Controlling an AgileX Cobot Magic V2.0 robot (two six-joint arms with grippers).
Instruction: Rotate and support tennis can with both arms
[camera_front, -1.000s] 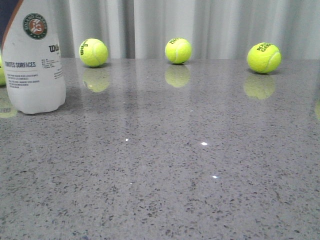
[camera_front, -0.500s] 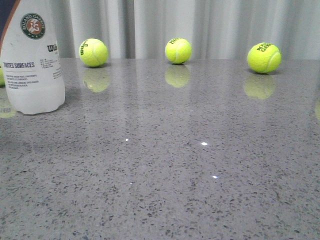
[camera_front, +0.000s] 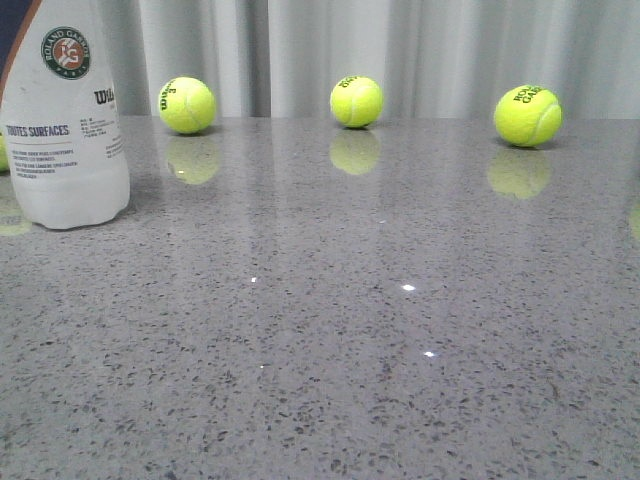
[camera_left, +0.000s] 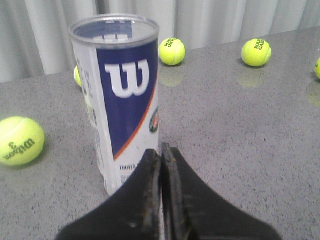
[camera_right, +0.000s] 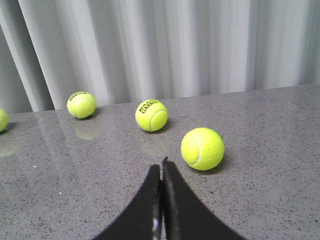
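A grey speckled stone table (camera_front: 400, 330) fills the lower 2 thirds of the front view, glossy enough to mirror what stands on it. 3 small bright glints of light sit near the middle of the frame. Across the top runs a pale grey-white curtain (camera_front: 440, 50) in vertical folds, hanging just behind the table's far edge.

Tennis balls (camera_front: 356, 101) along table's (camera_front: 400, 330) far edge
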